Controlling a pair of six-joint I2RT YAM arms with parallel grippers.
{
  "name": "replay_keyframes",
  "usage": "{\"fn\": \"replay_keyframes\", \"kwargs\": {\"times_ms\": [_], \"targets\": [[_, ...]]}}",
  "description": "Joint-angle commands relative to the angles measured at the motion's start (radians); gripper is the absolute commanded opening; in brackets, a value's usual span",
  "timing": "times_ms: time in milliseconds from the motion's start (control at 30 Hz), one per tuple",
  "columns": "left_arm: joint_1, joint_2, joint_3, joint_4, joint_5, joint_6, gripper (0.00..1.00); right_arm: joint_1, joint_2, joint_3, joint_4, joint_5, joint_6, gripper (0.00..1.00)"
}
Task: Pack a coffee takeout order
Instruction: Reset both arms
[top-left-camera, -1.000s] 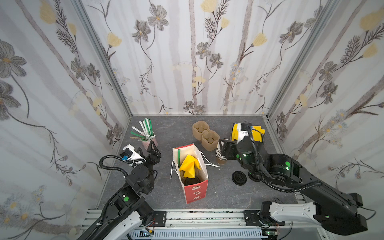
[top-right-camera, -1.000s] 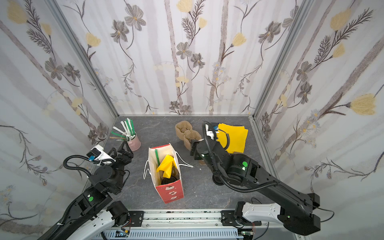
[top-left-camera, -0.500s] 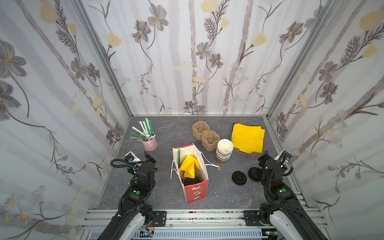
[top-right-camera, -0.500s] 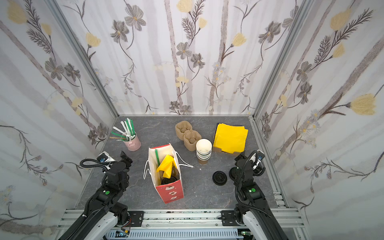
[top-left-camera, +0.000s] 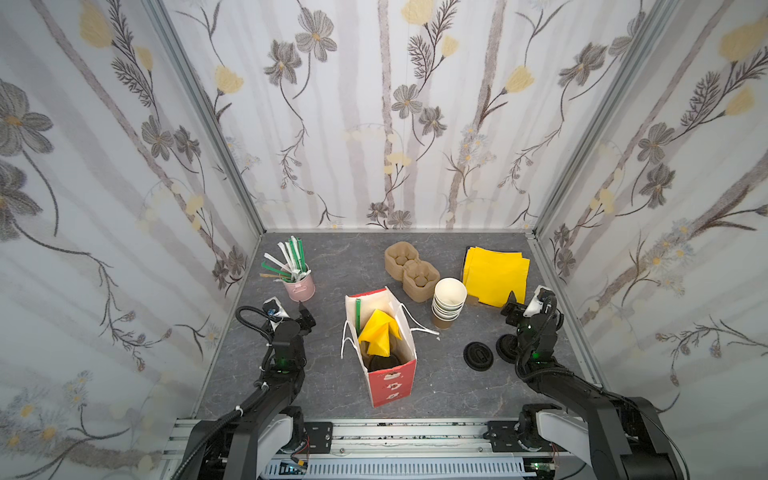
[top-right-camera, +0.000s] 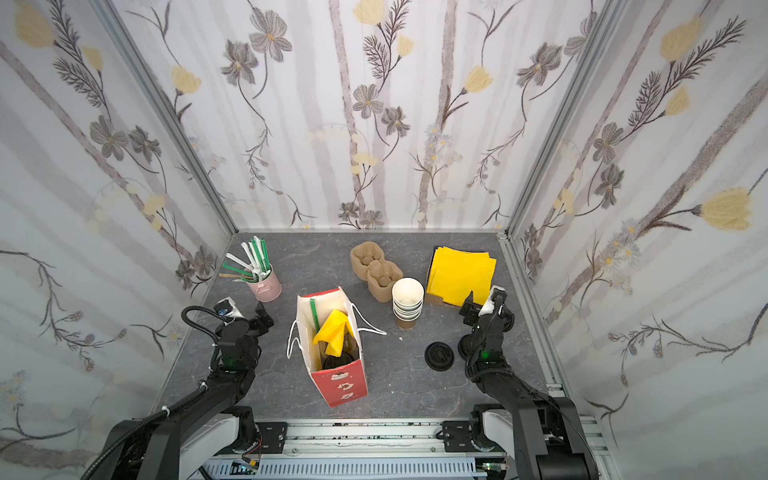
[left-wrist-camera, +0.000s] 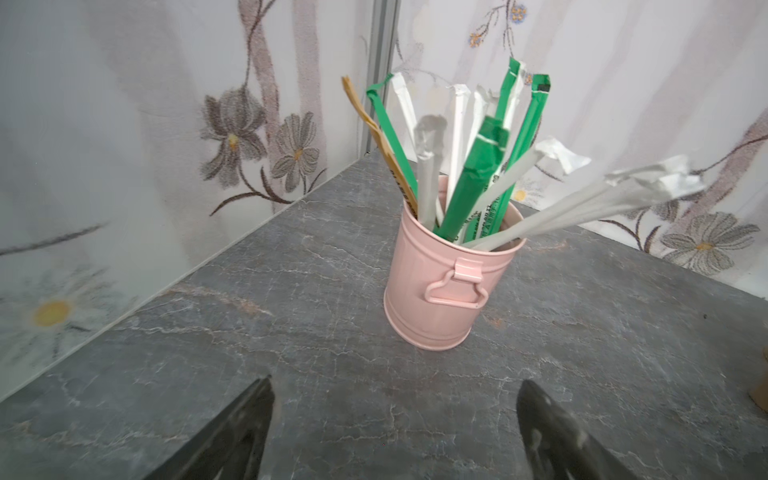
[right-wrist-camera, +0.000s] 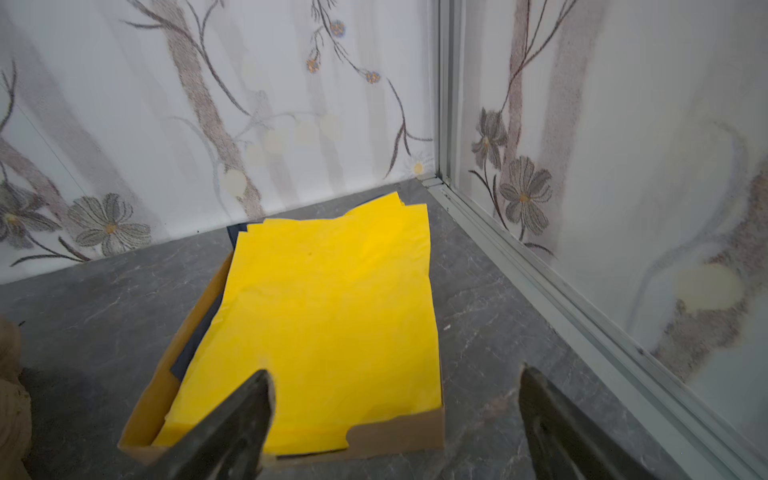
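In both top views a red and white paper bag (top-left-camera: 392, 384) stands open mid-table. Inside it are a crumpled yellow napkin (top-left-camera: 376, 332), a green straw (top-left-camera: 357, 313) against the left wall, and the black lid (top-left-camera: 379, 362) of the cup; the cup's body is hidden. My left gripper (top-left-camera: 291, 316) (left-wrist-camera: 395, 382) hovers open left of the bag, facing the pink bucket, with nothing between its fingers. Right of the bag, my right gripper (top-left-camera: 527, 301) (right-wrist-camera: 395, 372) is open and empty over the near end of the napkin tray.
A pink bucket (top-left-camera: 300, 286) (left-wrist-camera: 440, 291) of wrapped straws stands at the back left. A brown cup carrier (top-left-camera: 411, 270) and a stack of lidless cups (top-left-camera: 449, 301) sit behind the bag. A cardboard tray (right-wrist-camera: 395, 436) holds yellow napkins (top-left-camera: 494, 274). Two loose black lids (top-left-camera: 478, 354) lie by the right arm.
The right arm drew back from the cup stack to the table's right side, the left one staying at the left side. Both grippers opened wider. The bag and its contents stayed put.
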Motion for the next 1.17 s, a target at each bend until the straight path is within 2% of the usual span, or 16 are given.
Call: {"fn": "replay_keyframes", "kwargs": {"times_ms": [0, 100, 167, 267, 300, 367, 500, 567, 633, 833, 933, 1133], "targets": [[0.019, 0.130, -0.006, 0.329, 0.087, 0.071, 0.93, -0.053, 0.074, -0.035, 0.336, -0.137, -0.044, 0.92], [0.039, 0.248, 0.030, 0.432, 0.145, 0.102, 0.94, -0.080, 0.228, -0.099, 0.623, -0.206, -0.032, 0.94], [0.047, 0.317, 0.049, 0.493, 0.190, 0.111, 0.94, -0.081, 0.155, -0.058, 0.418, -0.196, -0.034, 0.95], [0.054, 0.464, 0.071, 0.586, 0.259, 0.124, 0.96, -0.081, 0.212, -0.044, 0.490, -0.224, -0.043, 1.00], [0.053, 0.517, 0.070, 0.665, 0.268, 0.137, 1.00, -0.080, 0.198, -0.027, 0.428, -0.232, -0.050, 1.00], [0.058, 0.492, 0.090, 0.578, 0.248, 0.116, 1.00, -0.080, 0.185, -0.008, 0.379, -0.227, -0.047, 1.00], [0.049, 0.499, 0.091, 0.595, 0.213, 0.121, 1.00, -0.075, 0.208, -0.017, 0.433, -0.217, -0.052, 1.00], [0.011, 0.499, 0.089, 0.597, 0.096, 0.128, 1.00, -0.073, 0.206, -0.012, 0.419, -0.210, -0.055, 1.00], [0.004, 0.508, 0.105, 0.585, 0.141, 0.159, 1.00, -0.068, 0.205, -0.009, 0.415, -0.200, -0.057, 1.00], [-0.004, 0.506, 0.106, 0.578, 0.142, 0.166, 1.00, -0.065, 0.207, -0.006, 0.409, -0.192, -0.057, 1.00], [0.025, 0.501, 0.123, 0.539, 0.200, 0.148, 1.00, -0.065, 0.207, -0.004, 0.407, -0.189, -0.057, 1.00], [0.023, 0.500, 0.118, 0.540, 0.197, 0.149, 1.00, -0.049, 0.203, -0.003, 0.401, -0.158, -0.067, 1.00]]}}
